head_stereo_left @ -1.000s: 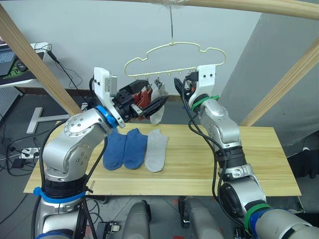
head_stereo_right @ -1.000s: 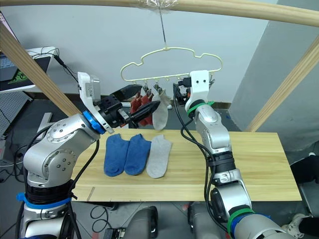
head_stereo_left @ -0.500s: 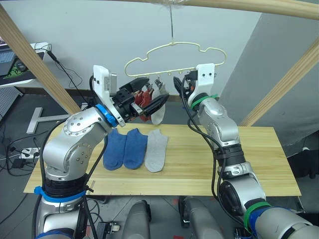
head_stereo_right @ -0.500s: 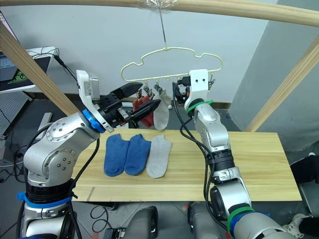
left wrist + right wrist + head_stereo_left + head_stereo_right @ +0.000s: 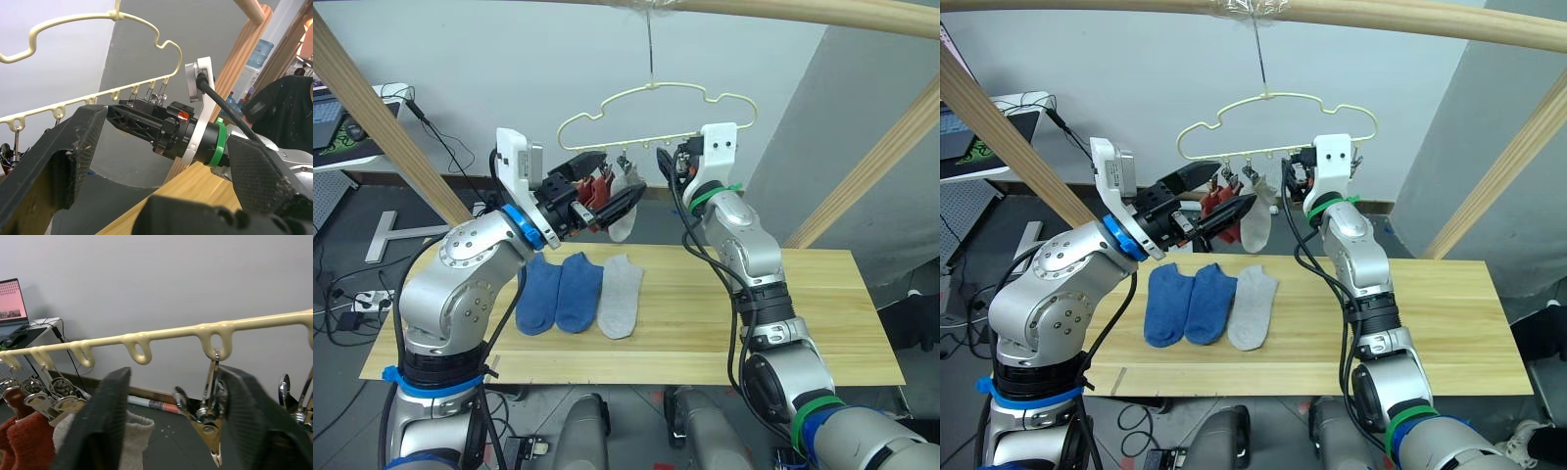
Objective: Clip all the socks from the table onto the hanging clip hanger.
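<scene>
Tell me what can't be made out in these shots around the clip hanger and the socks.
- Rust-red socks: head views, left gripper hides most of them, so their full outline cannot be seen.
- Clip hanger: right wrist view, bar cut off at both edges, so the clips cannot be counted.
- Light grey sock: right wrist view, cut off by the lower edge and partly behind the right gripper's finger.

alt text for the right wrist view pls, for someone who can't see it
The right gripper, fingers open, is raised to the pale-yellow clip hanger, with an empty metal clip hanging between the fingers. Further along the bar, clips hold two rust-red socks and a light grey sock.
</scene>
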You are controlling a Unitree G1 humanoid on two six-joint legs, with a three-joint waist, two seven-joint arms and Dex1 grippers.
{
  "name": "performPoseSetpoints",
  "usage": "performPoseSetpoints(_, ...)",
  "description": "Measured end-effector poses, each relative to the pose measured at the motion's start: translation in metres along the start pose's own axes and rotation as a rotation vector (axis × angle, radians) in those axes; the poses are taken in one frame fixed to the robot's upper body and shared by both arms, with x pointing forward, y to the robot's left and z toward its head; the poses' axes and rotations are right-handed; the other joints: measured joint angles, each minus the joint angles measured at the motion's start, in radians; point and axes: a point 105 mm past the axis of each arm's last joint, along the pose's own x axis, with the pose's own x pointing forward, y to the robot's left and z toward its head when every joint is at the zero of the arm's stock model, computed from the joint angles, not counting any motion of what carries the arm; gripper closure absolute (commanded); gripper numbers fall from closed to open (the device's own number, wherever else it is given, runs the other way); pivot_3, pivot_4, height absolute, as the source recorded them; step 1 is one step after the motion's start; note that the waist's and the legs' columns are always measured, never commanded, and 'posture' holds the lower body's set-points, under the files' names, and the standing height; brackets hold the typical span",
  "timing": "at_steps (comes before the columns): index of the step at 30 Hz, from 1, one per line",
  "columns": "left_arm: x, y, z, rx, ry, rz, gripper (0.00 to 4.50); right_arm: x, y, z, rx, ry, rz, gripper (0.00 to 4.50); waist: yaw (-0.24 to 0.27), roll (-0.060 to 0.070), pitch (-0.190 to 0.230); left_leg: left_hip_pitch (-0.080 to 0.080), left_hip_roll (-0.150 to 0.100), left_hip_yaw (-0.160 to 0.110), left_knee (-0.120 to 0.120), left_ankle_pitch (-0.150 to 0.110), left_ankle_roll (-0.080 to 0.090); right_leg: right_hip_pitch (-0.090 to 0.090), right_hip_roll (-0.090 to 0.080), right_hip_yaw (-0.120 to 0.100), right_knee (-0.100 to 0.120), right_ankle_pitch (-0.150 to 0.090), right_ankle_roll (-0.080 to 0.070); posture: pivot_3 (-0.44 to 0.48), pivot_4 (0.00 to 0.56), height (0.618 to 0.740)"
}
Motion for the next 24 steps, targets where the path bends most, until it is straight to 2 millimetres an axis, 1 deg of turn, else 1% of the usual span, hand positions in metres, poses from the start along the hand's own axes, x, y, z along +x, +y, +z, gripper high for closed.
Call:
performPoseSetpoints(3, 0.000, 0.000, 0.000, 0.000, 0.000, 0.001, 0.00, 0.000, 0.000, 0.000, 0.002, 0.001, 0.000, 3.86, 0.000, 0.000, 0.000, 0.000, 0.000, 0.000, 0.000, 0.000, 0.000, 0.000, 0.000, 0.000, 0.000, 0.000, 0.000, 0.059, 0.263, 0.740)
performPoseSetpoints(6, 0.000, 0.000, 0.000, 0.000, 0.000, 0.001, 0.00, 0.000, 0.000, -0.001, 0.003, 0.003, 0.000, 4.40, 0.000, 0.000, 0.000, 0.000, 0.000, 0.000, 0.000, 0.000, 0.000, 0.000, 0.000, 0.000, 0.000, 0.000, 0.000, 0.062, 0.260, 0.740)
performPoseSetpoints(10, -0.001, 0.000, -0.001, -0.002, 0.001, 0.003, 0.00, 0.000, 0.001, -0.001, 0.008, 0.003, 0.010, 4.45, 0.000, 0.000, 0.000, 0.000, 0.000, 0.000, 0.000, 0.000, 0.000, 0.000, 0.000, 0.000, 0.000, 0.000, 0.000, 0.062, 0.260, 0.740)
performPoseSetpoints(13, -0.006, 0.000, -0.012, -0.005, 0.024, 0.022, 0.00, -0.001, 0.007, -0.002, 0.044, 0.014, 0.057, 4.45, -0.001, 0.000, 0.000, 0.000, 0.000, 0.000, 0.000, 0.000, 0.000, 0.000, 0.000, 0.000, 0.000, 0.000, 0.000, 0.057, 0.256, 0.740)
performPoseSetpoints(14, -0.008, -0.001, -0.020, -0.011, 0.045, 0.026, 0.00, -0.002, 0.008, -0.001, 0.052, 0.013, 0.069, 4.45, -0.001, 0.000, 0.000, 0.000, 0.000, 0.000, 0.000, 0.000, 0.000, 0.000, 0.000, 0.000, 0.000, 0.000, 0.000, 0.046, 0.257, 0.740)
performPoseSetpoints(17, -0.020, -0.003, -0.057, -0.030, 0.151, 0.067, 0.00, -0.008, 0.012, -0.003, 0.081, 0.033, 0.125, 4.45, -0.001, 0.000, 0.000, 0.000, 0.001, 0.000, -0.001, 0.000, 0.000, 0.000, 0.000, 0.001, 0.000, 0.000, 0.000, 0.025, 0.258, 0.740)
performPoseSetpoints(20, -0.040, -0.005, -0.121, -0.049, 0.332, 0.126, 0.00, -0.016, 0.009, -0.002, 0.062, 0.065, 0.170, 4.45, -0.001, 0.001, 0.000, 0.000, 0.001, 0.000, -0.001, 0.000, 0.000, -0.001, -0.001, 0.001, 0.000, 0.000, -0.001, 0.016, 0.260, 0.740)
performPoseSetpoints(21, -0.044, -0.006, -0.135, -0.055, 0.371, 0.140, 0.00, -0.018, 0.008, -0.002, 0.059, 0.071, 0.175, 4.45, -0.001, 0.001, 0.000, 0.000, 0.001, 0.000, -0.001, 0.000, 0.000, -0.001, -0.001, 0.001, 0.000, 0.000, -0.001, 0.016, 0.260, 0.740)
performPoseSetpoints(22, -0.045, -0.006, -0.142, -0.055, 0.389, 0.149, 0.00, -0.019, 0.008, -0.002, 0.058, 0.077, 0.177, 4.45, -0.001, 0.001, 0.001, 0.000, 0.001, 0.000, 0.000, 0.000, 0.000, -0.001, -0.001, 0.001, 0.000, 0.000, -0.001, -0.007, 0.266, 0.740)
performPoseSetpoints(24, -0.037, 0.000, -0.152, -0.060, 0.362, 0.209, 0.00, -0.022, 0.008, -0.002, 0.062, 0.090, 0.182, 4.45, 0.001, 0.003, 0.001, 0.001, 0.001, 0.000, 0.001, 0.000, 0.000, 0.000, -0.001, 0.000, 0.001, 0.000, -0.001, -0.024, 0.275, 0.740)
